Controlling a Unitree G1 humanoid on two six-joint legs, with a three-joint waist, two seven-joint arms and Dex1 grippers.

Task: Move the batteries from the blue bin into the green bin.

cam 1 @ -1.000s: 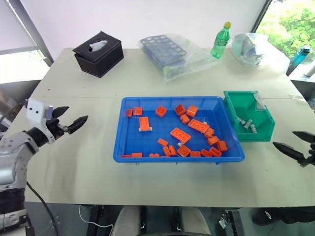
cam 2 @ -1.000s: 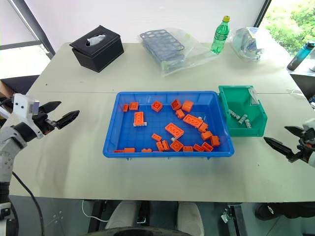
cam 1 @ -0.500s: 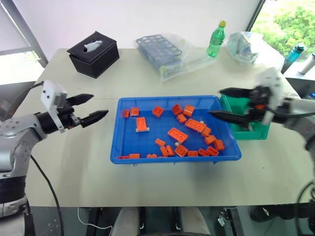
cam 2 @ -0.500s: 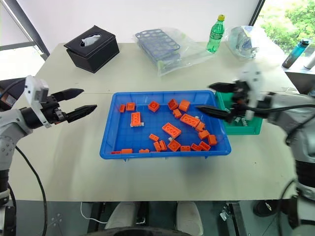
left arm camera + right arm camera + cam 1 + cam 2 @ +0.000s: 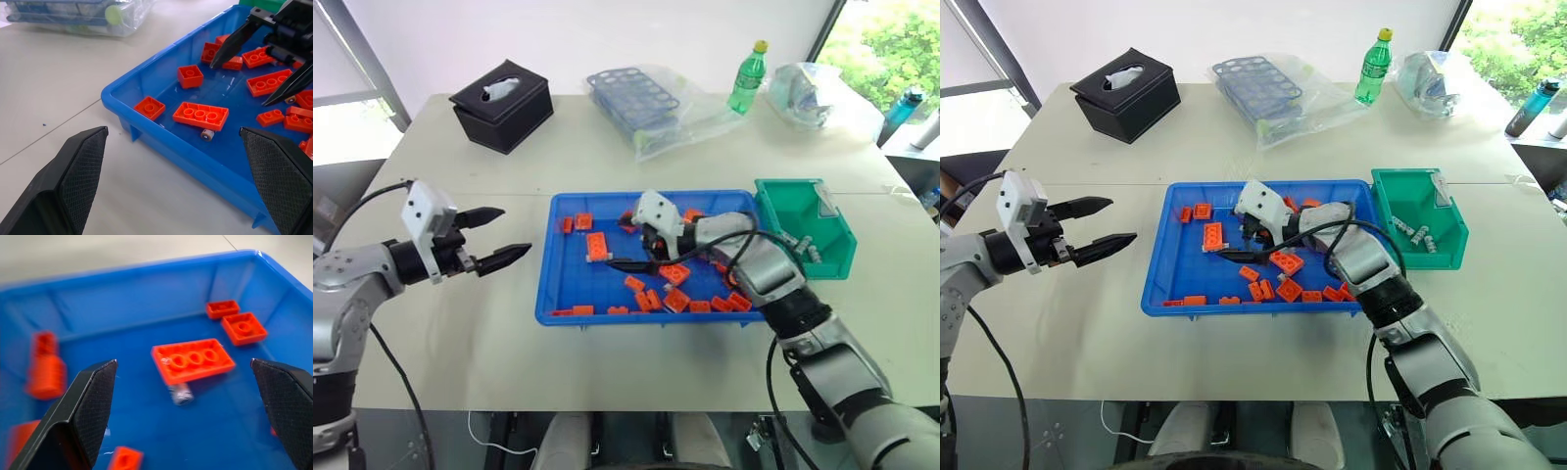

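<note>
The right hand point(image 5: 1239, 238) is reaching into the blue bin point(image 5: 1160, 279) with its fingers spread wide and holding nothing. A battery point(image 5: 182, 394) is lying just beside a long orange brick point(image 5: 193, 360), ahead of the open fingers and between them. It looks small, stiff, smooth and round, so it is likely to roll; gripping across its middle seems safest. The left hand point(image 5: 494, 238) is hovering wide and empty over the worktop point(image 5: 460, 333), just outside the blue bin. 3 or so batteries are already sitting in the green bin point(image 5: 837, 259).
</note>
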